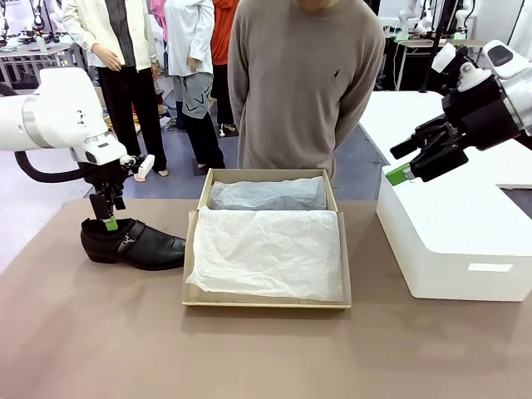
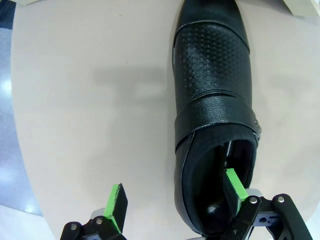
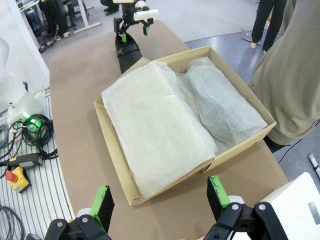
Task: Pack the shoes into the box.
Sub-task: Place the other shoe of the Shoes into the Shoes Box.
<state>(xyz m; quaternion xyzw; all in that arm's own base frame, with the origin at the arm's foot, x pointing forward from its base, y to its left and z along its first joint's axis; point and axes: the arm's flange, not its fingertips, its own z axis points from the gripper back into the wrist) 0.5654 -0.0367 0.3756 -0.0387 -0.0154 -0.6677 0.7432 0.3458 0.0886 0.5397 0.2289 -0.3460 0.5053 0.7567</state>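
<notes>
Brown table [image 1: 91,341] across the lower frame of the front view. At right, a large white block [image 1: 465,241], no part of the packing. At centre, the box [image 1: 266,302], open, with white tissue paper [image 1: 266,249] spread over its near part. Along its far wall, a paper-wrapped bundle [image 1: 266,195], probably one of the shoes already in, though too covered to confirm. Left of the box, the bare shoe [image 1: 137,243], standing on its sole, toe just beside the box's left wall, heel toward the left edge. Likely moderate in weight, stiff in the sole and heel counter, softer across the top. Glossy leather, so prone to slip and to scuff under hard pads. Best taken at the heel collar, one finger inside the opening and one outside, squeezing the firm rim rather than the smooth toe. Left gripper [image 2: 175,195] placed just so: jaws spread, one green pad down in the opening, the other over bare table, nothing pinched yet. Right gripper [image 1: 401,162] high at upper right, over the block, jaws spread wide, empty. Smallest, the metal buckle [image 2: 257,126] at the strap's side; keep the pads clear of it.
</notes>
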